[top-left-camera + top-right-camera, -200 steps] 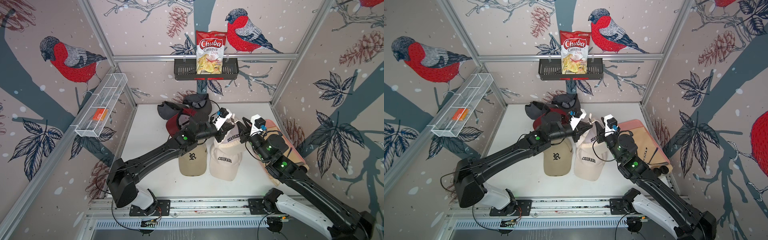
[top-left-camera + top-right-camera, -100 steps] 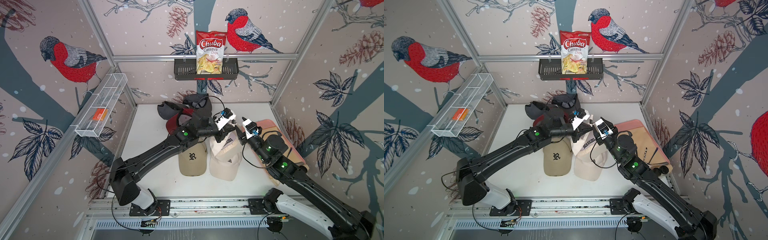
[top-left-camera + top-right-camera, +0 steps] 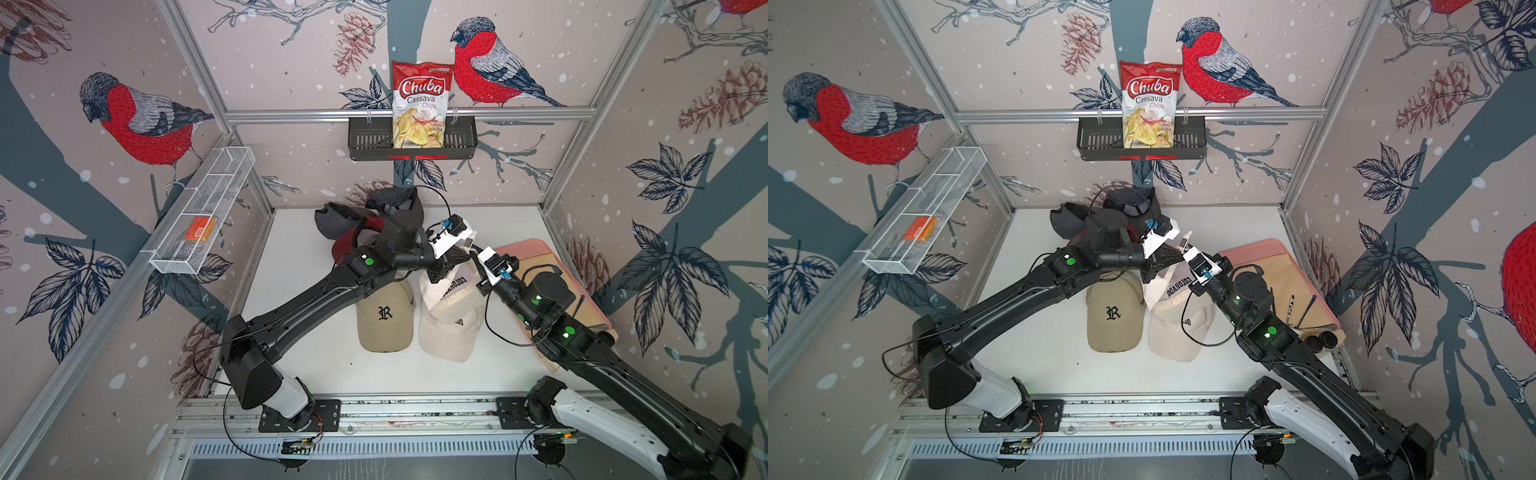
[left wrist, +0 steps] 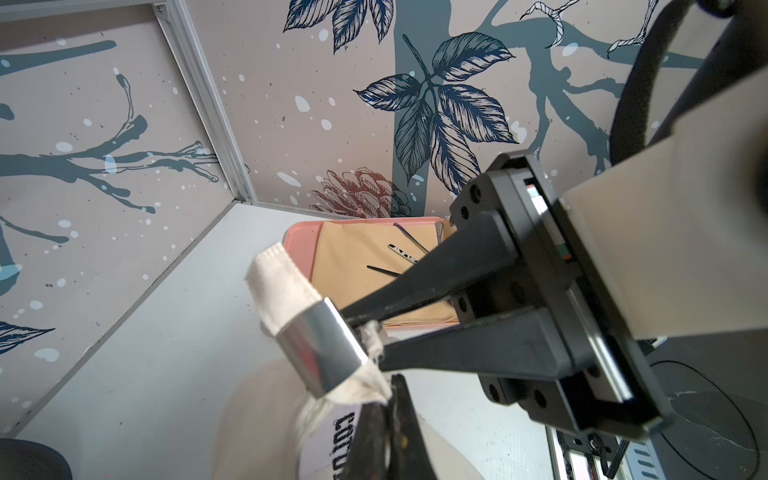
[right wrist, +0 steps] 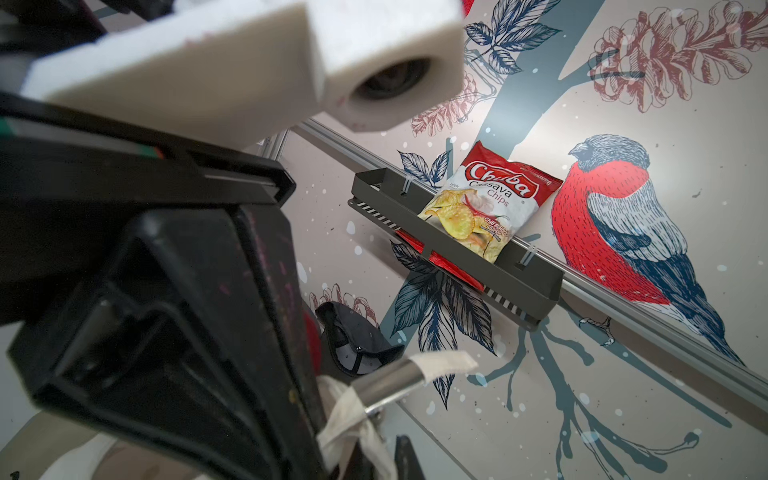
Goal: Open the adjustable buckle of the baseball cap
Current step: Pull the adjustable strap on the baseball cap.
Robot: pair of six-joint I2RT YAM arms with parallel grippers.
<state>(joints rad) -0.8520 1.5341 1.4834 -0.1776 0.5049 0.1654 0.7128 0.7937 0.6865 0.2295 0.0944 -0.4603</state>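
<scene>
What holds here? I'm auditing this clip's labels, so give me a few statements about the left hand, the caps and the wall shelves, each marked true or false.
1. The left hand is shut on the white cap's strap, right beside the metal buckle. True.
2. The chips bag lies flat. False: it stands upright in the black shelf on the back wall.
3. The tan cap with an "R" sits next to the white cap. True.
4. The wire basket is empty. False: an orange box lies in it.
</scene>
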